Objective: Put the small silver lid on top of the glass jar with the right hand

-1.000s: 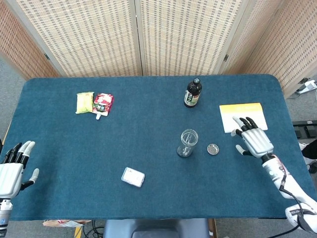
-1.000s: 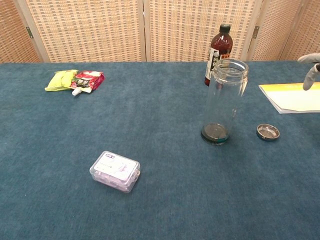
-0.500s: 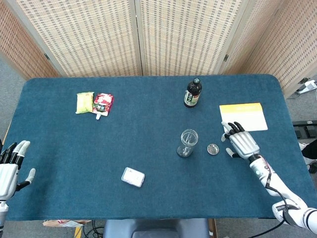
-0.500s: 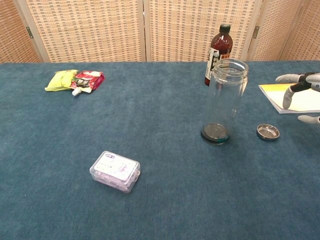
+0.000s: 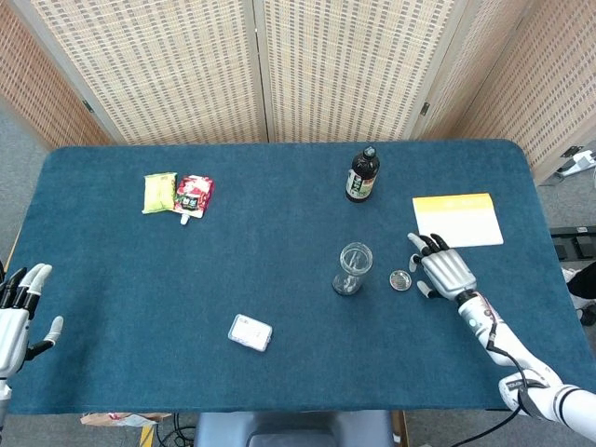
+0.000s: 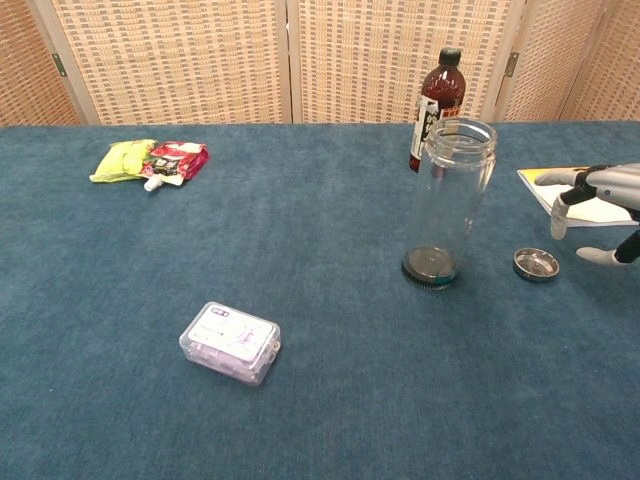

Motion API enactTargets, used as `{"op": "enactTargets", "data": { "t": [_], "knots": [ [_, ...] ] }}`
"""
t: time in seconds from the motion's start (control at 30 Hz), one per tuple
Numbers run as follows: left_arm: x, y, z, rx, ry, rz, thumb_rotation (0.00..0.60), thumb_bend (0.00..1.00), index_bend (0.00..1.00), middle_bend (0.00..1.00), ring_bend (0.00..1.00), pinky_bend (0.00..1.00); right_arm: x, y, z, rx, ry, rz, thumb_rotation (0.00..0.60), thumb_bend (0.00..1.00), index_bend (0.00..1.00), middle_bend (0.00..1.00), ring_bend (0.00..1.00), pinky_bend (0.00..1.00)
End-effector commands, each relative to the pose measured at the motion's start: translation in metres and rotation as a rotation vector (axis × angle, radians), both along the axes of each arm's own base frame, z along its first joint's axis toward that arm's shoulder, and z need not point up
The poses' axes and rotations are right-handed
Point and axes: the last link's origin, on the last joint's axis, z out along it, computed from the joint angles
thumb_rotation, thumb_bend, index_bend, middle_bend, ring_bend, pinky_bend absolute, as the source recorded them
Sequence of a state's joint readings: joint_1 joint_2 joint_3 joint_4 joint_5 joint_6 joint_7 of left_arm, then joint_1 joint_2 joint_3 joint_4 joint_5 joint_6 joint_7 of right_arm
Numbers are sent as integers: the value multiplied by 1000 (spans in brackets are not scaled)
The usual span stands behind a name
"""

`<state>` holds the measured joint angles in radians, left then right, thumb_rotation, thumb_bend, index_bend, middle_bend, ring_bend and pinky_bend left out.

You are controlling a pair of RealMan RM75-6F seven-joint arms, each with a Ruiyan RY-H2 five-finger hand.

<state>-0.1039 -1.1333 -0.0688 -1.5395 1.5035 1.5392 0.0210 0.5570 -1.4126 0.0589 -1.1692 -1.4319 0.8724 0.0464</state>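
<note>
The clear glass jar (image 5: 353, 269) (image 6: 450, 198) stands upright and uncovered on the blue table, right of centre. The small silver lid (image 5: 400, 279) (image 6: 536, 264) lies flat on the cloth just right of the jar. My right hand (image 5: 440, 273) (image 6: 600, 205) hovers close to the lid's right side, fingers spread and holding nothing; it does not touch the lid. My left hand (image 5: 17, 312) hovers open at the table's front left edge, seen only in the head view.
A dark bottle (image 5: 362, 175) (image 6: 436, 95) stands behind the jar. A yellow-and-white pad (image 5: 456, 220) lies at the right. A clear plastic box (image 5: 250, 331) (image 6: 231, 342) lies near the front. Two snack packets (image 5: 178, 194) sit at the far left.
My right hand has moved left and nearer, from beside the yellow pad to just right of the lid. My left hand has drifted slightly toward the table's edge.
</note>
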Motion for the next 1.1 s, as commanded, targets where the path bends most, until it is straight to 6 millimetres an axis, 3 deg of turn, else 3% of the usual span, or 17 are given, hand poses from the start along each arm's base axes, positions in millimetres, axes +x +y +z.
{"op": "enactTargets", "data": {
  "t": [0.03, 0.53, 1.1],
  "knots": [
    [0, 0, 1, 2, -2, -1, 600, 349, 0, 84, 0, 110, 2, -2, -5, 6, -3, -2, 600, 412, 443, 3, 0, 0],
    [0, -3, 7, 16, -18, -11, 600, 349, 0, 84, 0, 109, 12, -6, -21, 31, -2, 20, 600, 417, 476, 4, 0, 0],
    [2, -6, 8, 15, -25, -26, 600, 349, 0, 84, 0, 109, 9, -8, -26, 34, 27, 22, 600, 449, 539, 18, 0, 0]
  ]
}}
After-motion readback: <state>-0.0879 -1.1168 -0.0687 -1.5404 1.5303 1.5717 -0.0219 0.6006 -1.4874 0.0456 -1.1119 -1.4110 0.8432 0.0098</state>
